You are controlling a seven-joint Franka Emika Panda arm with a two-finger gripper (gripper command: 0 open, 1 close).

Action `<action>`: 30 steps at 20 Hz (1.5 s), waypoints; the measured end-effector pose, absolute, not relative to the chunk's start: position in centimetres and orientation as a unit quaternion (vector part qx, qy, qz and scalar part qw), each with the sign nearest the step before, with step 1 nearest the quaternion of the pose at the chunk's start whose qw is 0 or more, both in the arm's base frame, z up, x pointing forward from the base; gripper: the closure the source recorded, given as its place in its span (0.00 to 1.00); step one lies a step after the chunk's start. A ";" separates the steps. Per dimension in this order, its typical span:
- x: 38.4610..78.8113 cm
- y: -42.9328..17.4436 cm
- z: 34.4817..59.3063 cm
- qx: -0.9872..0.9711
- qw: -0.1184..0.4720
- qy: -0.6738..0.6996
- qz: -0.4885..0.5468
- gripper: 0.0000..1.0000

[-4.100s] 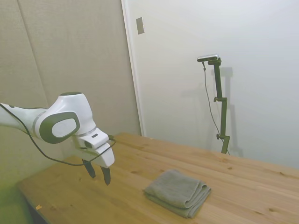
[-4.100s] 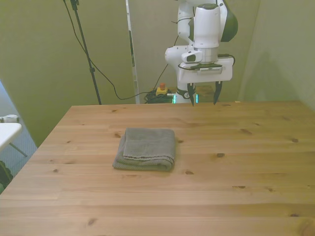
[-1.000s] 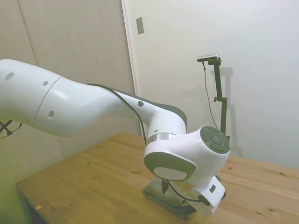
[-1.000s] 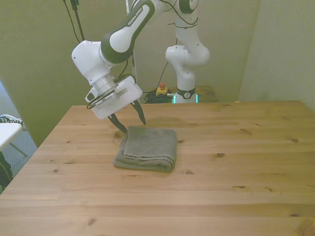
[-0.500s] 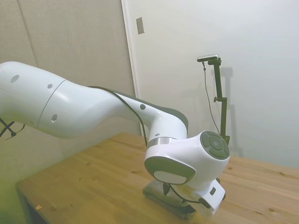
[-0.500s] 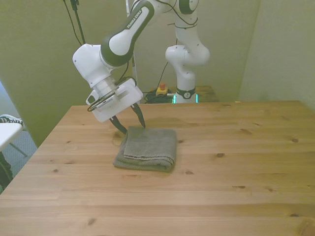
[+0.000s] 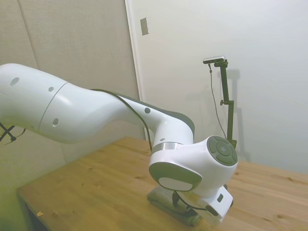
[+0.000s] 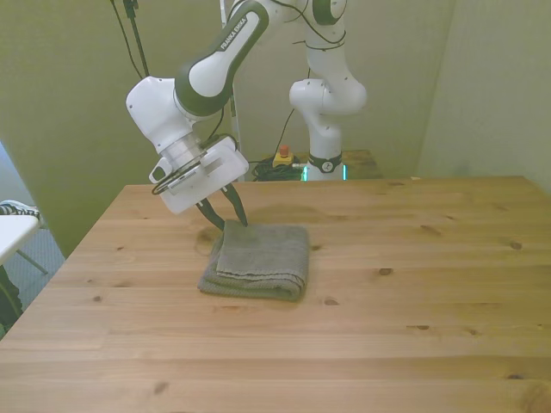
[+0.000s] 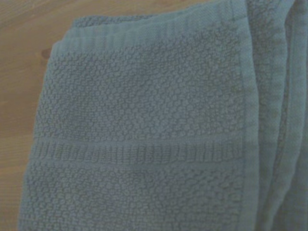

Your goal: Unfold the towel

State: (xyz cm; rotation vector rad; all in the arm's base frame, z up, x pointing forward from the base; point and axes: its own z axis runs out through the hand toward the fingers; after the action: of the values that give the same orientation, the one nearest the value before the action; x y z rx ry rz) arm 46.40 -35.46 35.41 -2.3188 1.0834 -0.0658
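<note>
My hand sits at the far corner of the towel, on the front view's left. The two dark fingers point down and toward the cloth, tips apart right at the corner edge. Whether cloth is pinched between them I cannot tell: the tips overlap the hem in the front view, and in the side view a finger shows below my wrist body, reaching down to the towel, but not whether it holds cloth. Call the hand about half open, grip unconfirmed.

The towel lies folded on the wooden worktop, left of centre in the front view and a little toward the far edge. It is a compact gray-green rectangle with stacked layers showing along its near edge and its left side. It lies flat, and no corner is raised off the wood.

In the side view only a strip of the towel shows beneath my last joint; the rest is hidden by the arm.

The wrist view shows the towel from close by: terry weave, a ribbed band crossing the top layer, a hemmed border running round one corner, further folded layers alongside. Bare wood shows beyond that corner.
</note>
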 end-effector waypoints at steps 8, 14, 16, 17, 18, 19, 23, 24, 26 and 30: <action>46.0 -36.1 35.5 -0.864 0.289 0.412 -0.029 1.00; 46.1 -36.1 35.9 -0.863 0.292 0.412 -0.034 1.00; 46.4 -35.5 36.8 -0.865 0.294 0.405 -0.039 1.00; 46.8 -34.9 37.4 -0.867 0.295 0.398 -0.043 1.00; 47.4 -34.0 38.1 -0.871 0.297 0.389 -0.046 1.00; 48.0 -32.9 38.8 -0.875 0.298 0.378 -0.048 1.00; 51.4 -27.2 40.6 -0.889 0.299 0.343 -0.048 1.00; 52.2 -25.7 40.7 -0.893 0.298 0.334 -0.047 1.00; 53.6 -22.3 40.8 -0.901 0.296 0.315 -0.041 1.00; 54.6 -15.5 40.8 -0.915 0.291 0.279 -0.027 1.00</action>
State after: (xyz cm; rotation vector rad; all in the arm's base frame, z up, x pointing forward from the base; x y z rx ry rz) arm 54.62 -15.54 40.76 -2.4397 0.7446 -0.0726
